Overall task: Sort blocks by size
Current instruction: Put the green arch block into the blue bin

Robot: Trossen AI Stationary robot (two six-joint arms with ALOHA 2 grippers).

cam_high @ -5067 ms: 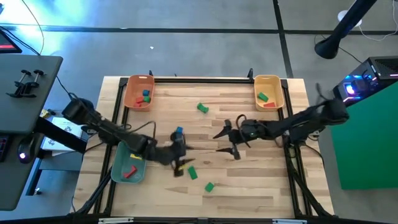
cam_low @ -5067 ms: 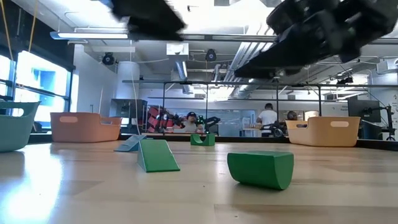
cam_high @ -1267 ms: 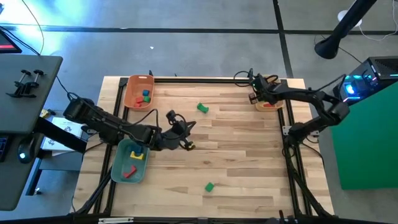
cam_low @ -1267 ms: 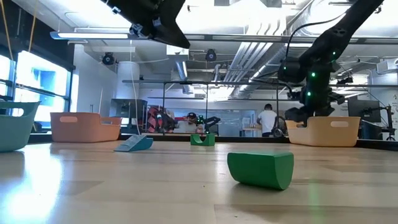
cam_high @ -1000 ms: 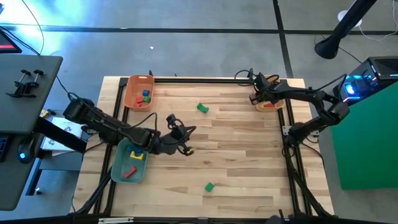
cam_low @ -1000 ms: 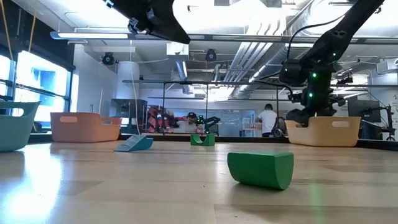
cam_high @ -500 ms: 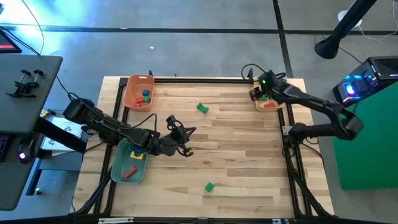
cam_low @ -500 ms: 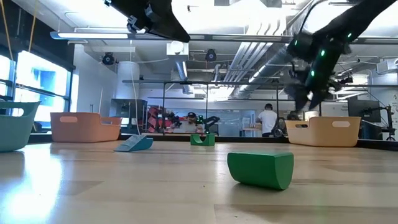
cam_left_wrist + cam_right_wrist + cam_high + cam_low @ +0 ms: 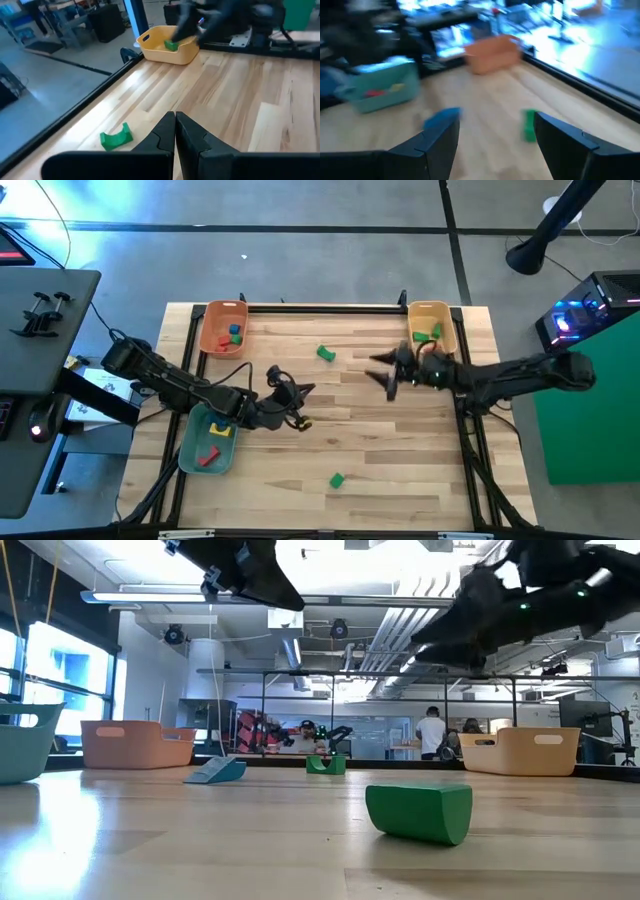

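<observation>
My left gripper [image 9: 303,394] [image 9: 175,134] hangs shut and empty over the table's left middle. My right gripper [image 9: 381,373] [image 9: 492,145] floats open and empty right of centre, pointing about level toward the table's left. On the wood lie a green arch block [image 9: 325,353] [image 9: 116,138] [image 9: 530,125], a green block [image 9: 337,479] [image 9: 420,812] near the front, and a blue wedge [image 9: 215,771] [image 9: 442,117], which my left arm hides from above.
An orange tray [image 9: 212,313] at the far left holds red, blue and green blocks. A yellow tray [image 9: 428,307] at the far right holds green and red blocks. A teal tray [image 9: 195,442] on the left holds a red and a yellow block. A black frame [image 9: 320,307] rims the table.
My right gripper has left the yellow tray and swung toward the table's middle and near side, tipping from pointing down to nearly level. My left gripper has risen a little, shifted sideways and shut.
</observation>
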